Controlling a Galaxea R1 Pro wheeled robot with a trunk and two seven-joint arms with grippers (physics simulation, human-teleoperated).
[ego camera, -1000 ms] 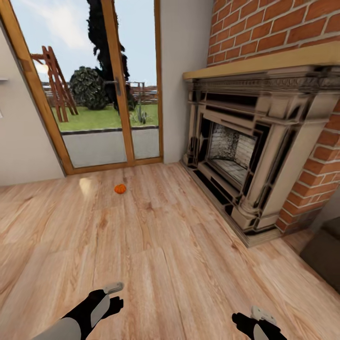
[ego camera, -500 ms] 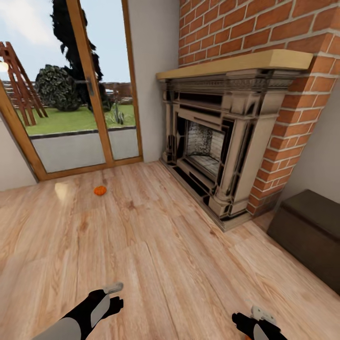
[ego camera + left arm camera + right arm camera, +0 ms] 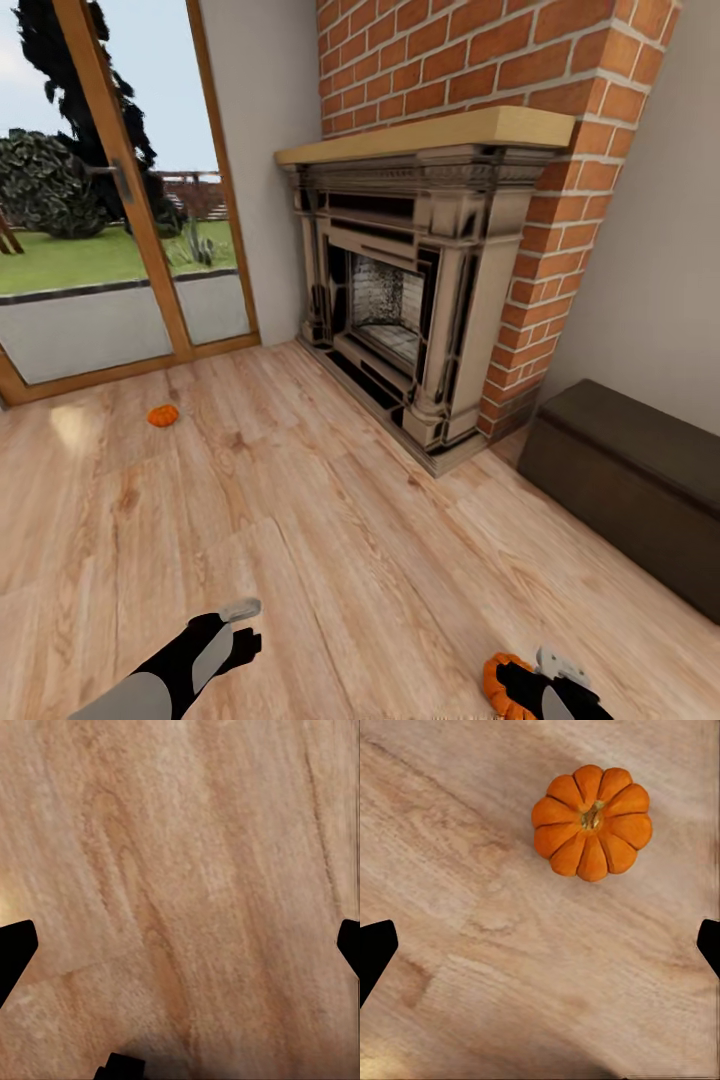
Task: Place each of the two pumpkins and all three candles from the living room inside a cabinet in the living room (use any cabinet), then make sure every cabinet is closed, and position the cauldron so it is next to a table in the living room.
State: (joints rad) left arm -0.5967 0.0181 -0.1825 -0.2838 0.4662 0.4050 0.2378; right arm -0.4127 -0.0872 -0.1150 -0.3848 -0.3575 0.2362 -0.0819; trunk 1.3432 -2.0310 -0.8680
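Okay, I've got a pumpkin (image 3: 592,822) on the floor under my right gripper (image 3: 540,945), jaws spread wide, empty. It looks light, hard and ribbed, so I'd pinch across its middle. Left gripper (image 3: 180,945) gapes empty too. Second pumpkin (image 3: 163,415) sits well off the fireplace (image 3: 400,290).

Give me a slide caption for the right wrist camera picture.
Open right gripper hovering above a small orange pumpkin sitting upright on the wood floor.

I see a pale wood plank floor (image 3: 330,540), a red brick chimney wall (image 3: 470,60) over an ornate dark-and-cream fireplace (image 3: 400,300), and wood-framed glass doors (image 3: 110,220) admitting daylight from a green garden.
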